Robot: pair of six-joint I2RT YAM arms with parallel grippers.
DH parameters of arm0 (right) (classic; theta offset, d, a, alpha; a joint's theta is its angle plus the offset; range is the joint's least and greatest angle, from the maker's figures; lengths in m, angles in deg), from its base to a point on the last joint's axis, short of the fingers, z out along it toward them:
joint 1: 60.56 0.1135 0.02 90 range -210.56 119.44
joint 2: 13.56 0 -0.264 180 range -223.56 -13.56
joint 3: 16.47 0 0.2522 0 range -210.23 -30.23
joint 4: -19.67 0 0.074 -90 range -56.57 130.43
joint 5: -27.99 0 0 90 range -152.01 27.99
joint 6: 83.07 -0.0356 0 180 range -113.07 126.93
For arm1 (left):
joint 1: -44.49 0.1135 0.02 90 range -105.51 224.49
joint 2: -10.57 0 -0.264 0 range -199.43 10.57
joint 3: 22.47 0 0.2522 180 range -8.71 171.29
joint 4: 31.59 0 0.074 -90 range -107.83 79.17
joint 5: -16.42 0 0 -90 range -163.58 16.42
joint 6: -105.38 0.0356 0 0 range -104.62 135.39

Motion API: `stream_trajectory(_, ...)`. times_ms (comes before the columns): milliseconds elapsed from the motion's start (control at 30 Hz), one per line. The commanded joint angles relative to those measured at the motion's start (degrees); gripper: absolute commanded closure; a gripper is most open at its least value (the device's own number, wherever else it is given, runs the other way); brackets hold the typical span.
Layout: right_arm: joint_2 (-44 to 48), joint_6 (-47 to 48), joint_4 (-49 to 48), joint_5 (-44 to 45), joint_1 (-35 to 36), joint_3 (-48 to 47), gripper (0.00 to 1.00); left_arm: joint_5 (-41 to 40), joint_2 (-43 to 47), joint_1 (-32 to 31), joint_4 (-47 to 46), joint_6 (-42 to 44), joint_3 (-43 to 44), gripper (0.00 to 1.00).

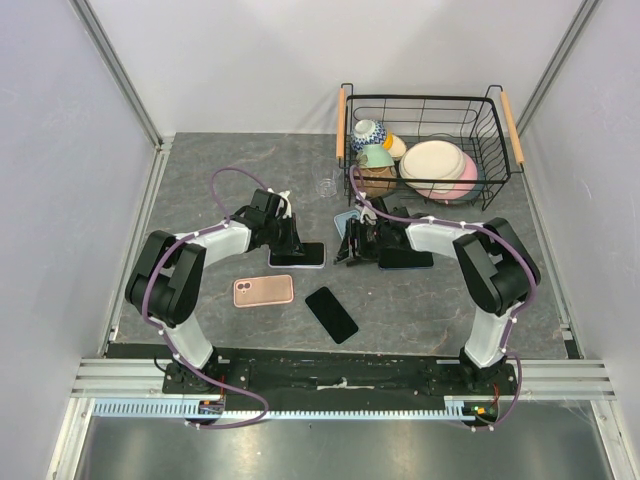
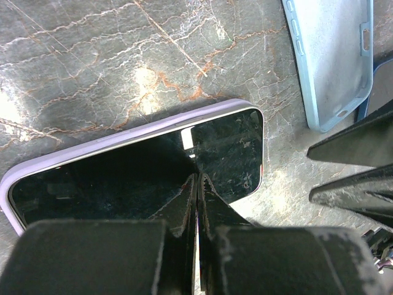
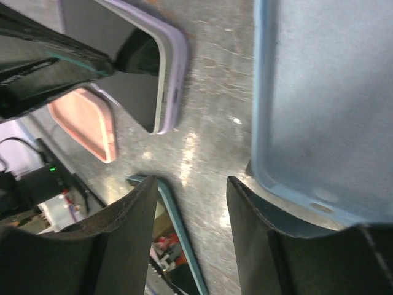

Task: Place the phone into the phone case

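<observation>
Left gripper: the left gripper is clenched, its two fingers pressed together with only a hairline between them, and it is grasping nothing.
Phone and left gripper: the closed tips are down on the dark glass of the phone, about midway along its length. I cannot tell whether they press or only rest there.
Where the phone is: mid-table, a little left of centre, lying flat and face up with its long side running along the near edge.
How the phone looks: the screen is black, glossy and unlit, with glare on it. It is only partly in the lilac case, the right end sitting proud with its bare silver edge showing.
Right gripper: the right gripper is released, fingers spread wide over bare table.
Blue case: the blue case is empty and lies hollow side up, just beside the right gripper's fingers. It is between the two grippers and toward the far edge.
Gap: there is bare stone between the blue case and the phone, so the two are apart.
Pink case: the pink case is empty and lies hollow side up, nearer the near edge, left of centre.
Black phone: the black phone is uncased and lies at an angle close to the near edge, at the centre.
Dark phone: the dark phone lies flat under the right arm.
Basket: the wire basket sits at the far right corner, holding bowls and plates.
</observation>
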Motion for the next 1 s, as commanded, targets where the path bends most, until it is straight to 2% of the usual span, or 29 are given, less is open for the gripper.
stream_trajectory(0,-0.9,-6.2,-13.6,-9.4,0.4,1.0,0.45,-4.5,-1.6,-0.4,6.8,3.4,-2.6,0.98)
stream_trajectory(233,-6.1,-9.8,-16.9,-6.5,0.3,0.5,0.56,-3.6,-0.7,-0.4,5.9,3.4,-3.1,0.98)
stream_trajectory(367,-10.2,-11.7,-18.6,-8.1,0.4,-0.7,0.59,-3.0,-0.4,-0.4,5.5,3.4,-3.5,0.98)
stream_trajectory(600,-12.1,-12.8,-20.1,-8.9,0.4,-0.7,0.62,-2.5,-0.9,-0.6,5.1,3.1,-3.6,0.98)
stream_trajectory(833,-12.6,-10.5,-17.3,-7.4,0.4,-1.0,0.67,-2.4,-1.1,-1.5,4.9,2.9,-3.4,0.98)
stream_trajectory(967,-13.3,-7.1,-12.0,-5.0,0.8,-2.6,0.69,-2.3,-1.3,-2.0,4.9,2.9,-2.9,0.98)
